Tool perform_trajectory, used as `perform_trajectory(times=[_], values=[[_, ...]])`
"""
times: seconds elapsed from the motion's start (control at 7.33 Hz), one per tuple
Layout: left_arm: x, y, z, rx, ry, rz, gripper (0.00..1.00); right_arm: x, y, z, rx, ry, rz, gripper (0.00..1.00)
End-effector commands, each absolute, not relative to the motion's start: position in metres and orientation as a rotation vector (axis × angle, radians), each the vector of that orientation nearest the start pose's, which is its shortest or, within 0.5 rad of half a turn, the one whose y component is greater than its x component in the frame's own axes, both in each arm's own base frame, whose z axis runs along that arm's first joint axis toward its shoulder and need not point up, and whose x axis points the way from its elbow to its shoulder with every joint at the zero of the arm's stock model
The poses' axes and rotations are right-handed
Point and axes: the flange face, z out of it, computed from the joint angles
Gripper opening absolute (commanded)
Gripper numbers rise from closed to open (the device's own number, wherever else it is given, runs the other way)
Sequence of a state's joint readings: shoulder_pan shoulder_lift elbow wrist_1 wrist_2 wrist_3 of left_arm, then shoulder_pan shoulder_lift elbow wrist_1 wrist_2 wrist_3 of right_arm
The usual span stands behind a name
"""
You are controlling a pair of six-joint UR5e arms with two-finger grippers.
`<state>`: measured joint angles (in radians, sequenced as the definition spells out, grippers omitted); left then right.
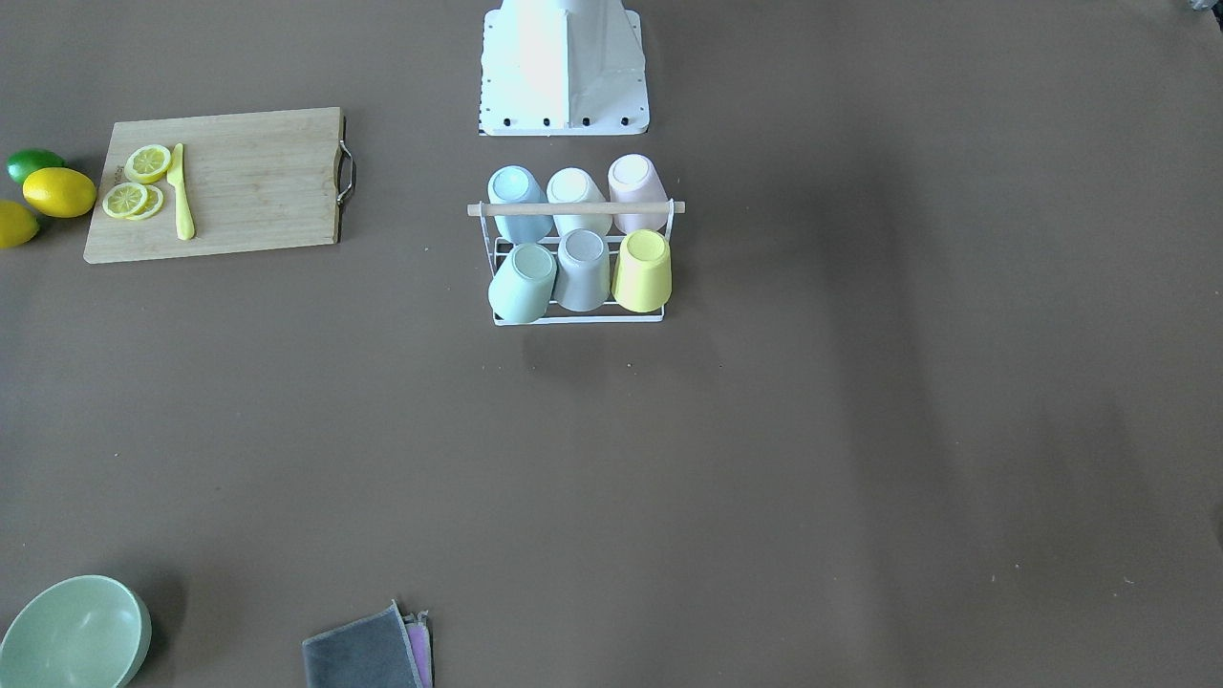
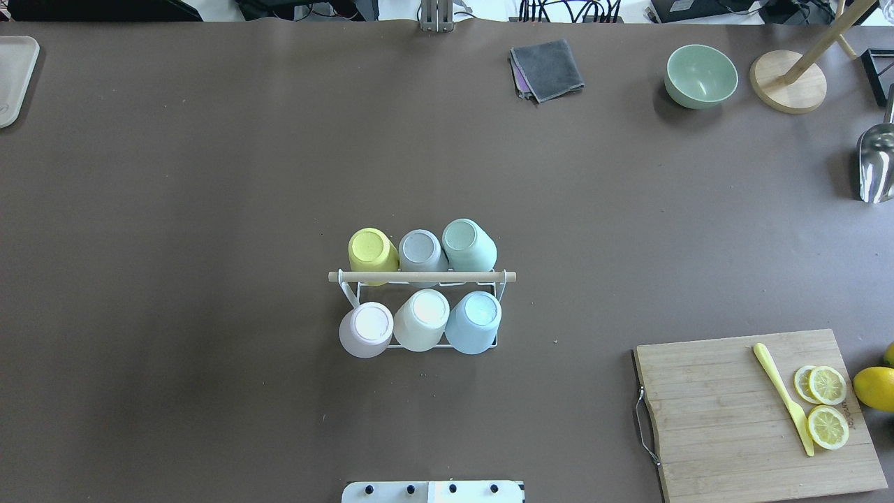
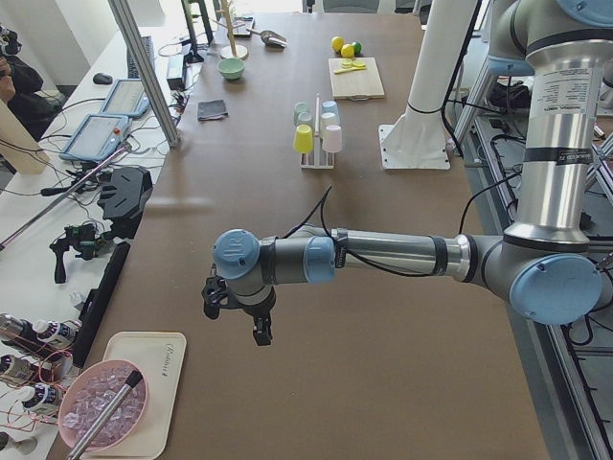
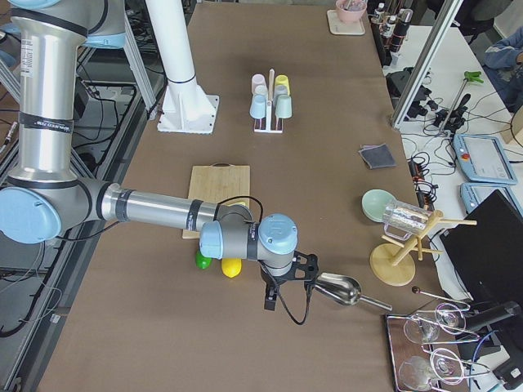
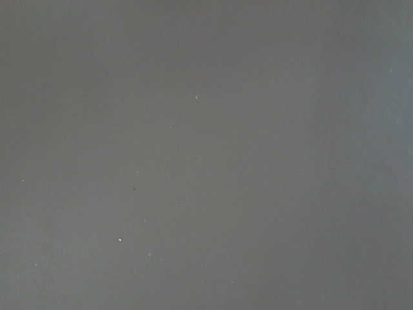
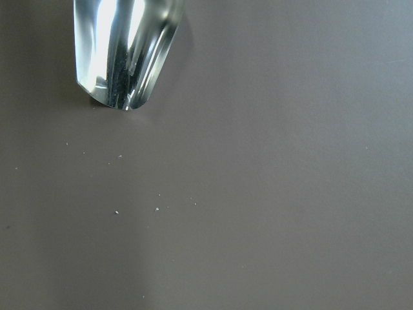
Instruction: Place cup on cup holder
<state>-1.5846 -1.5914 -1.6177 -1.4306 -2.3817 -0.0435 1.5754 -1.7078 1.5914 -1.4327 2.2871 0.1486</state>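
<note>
The cup holder (image 2: pixel 422 277) is a white wire rack with a wooden rod across its top, standing mid-table near the robot's base; it also shows in the front-facing view (image 1: pixel 576 207). Several pastel cups sit upside down on its pegs, among them a yellow cup (image 2: pixel 372 250), a mint cup (image 2: pixel 469 244) and a pink cup (image 2: pixel 365 330). My left gripper (image 3: pixel 235 321) hangs over bare table far from the rack, and it is open. My right gripper (image 4: pixel 286 286) hovers at the table's other end, and it is open too.
A cutting board (image 2: pixel 740 419) holds lemon slices and a yellow knife (image 2: pixel 782 398). A metal scoop (image 6: pixel 126 51) lies by the right gripper. A green bowl (image 2: pixel 700 75), grey cloth (image 2: pixel 548 68), wooden stand (image 2: pixel 789 80) and white tray (image 2: pixel 14 77) line the far edge.
</note>
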Motion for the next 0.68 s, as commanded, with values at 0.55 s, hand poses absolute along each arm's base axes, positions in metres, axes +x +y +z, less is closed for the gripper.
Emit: perform_trajectory(times=[0.55], values=[[-0.0702,-0.4938,0.6360,-0.066,0.735,-0.070,0.98,0.0698,-0.4315,0.7042,-0.029,-0.718,0.122,1.00]])
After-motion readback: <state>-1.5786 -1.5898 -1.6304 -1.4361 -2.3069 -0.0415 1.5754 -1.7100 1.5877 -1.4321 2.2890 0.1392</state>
